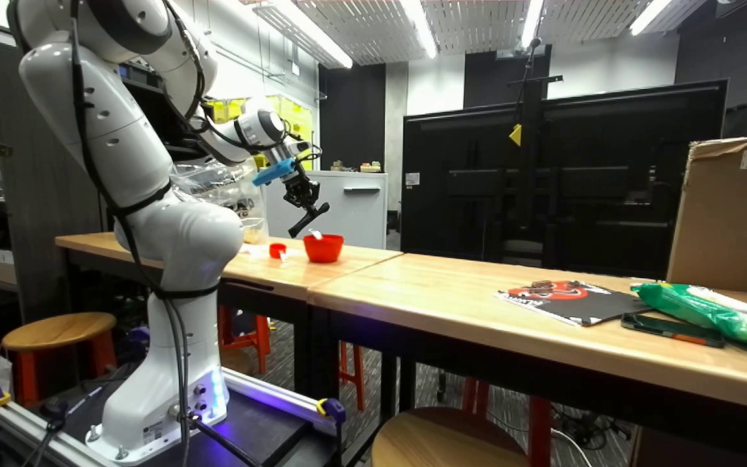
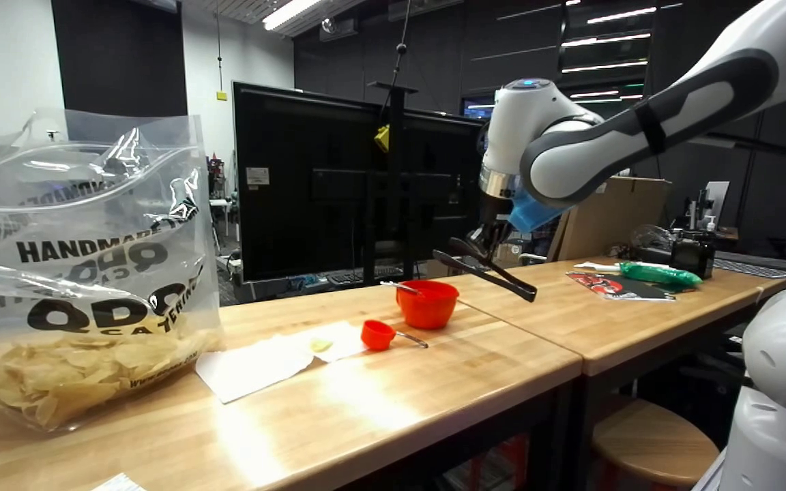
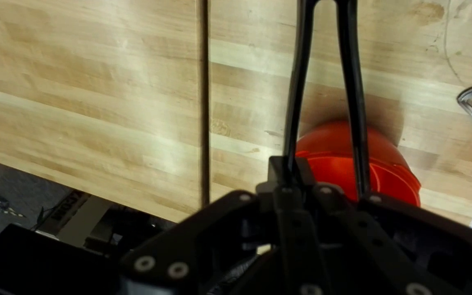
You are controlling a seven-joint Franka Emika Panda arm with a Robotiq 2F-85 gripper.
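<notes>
The gripper (image 3: 289,166) is clamped on the tongs (image 3: 353,82), its 2 fingers close together about 1 leg. The tongs are suspended above the table (image 3: 117,82), near the bowl (image 2: 427,310). In the wrist view, the top edge cuts off the tongs' joined end; the gripper linkage conceals part of the bowl. A metal handle (image 2: 401,288) projects over the bowl rim; its inner end cannot be made out. Tongs: black, slim, smooth, 2 legs meeting in a curved bend. Bowl: red, round. Table: pale laminated wood, 2 tops separated by a straight seam. Cup (image 2: 376,335): red, small, metal-handled, at the edge of the paper (image 2: 263,361). Bag (image 2: 113,279): clear plastic, containing chips (image 2: 79,375), cut off at the left edge of an exterior view. Lettering on the bag reads "HANDMADE" and "QDO"; creases distort the remainder.
</notes>
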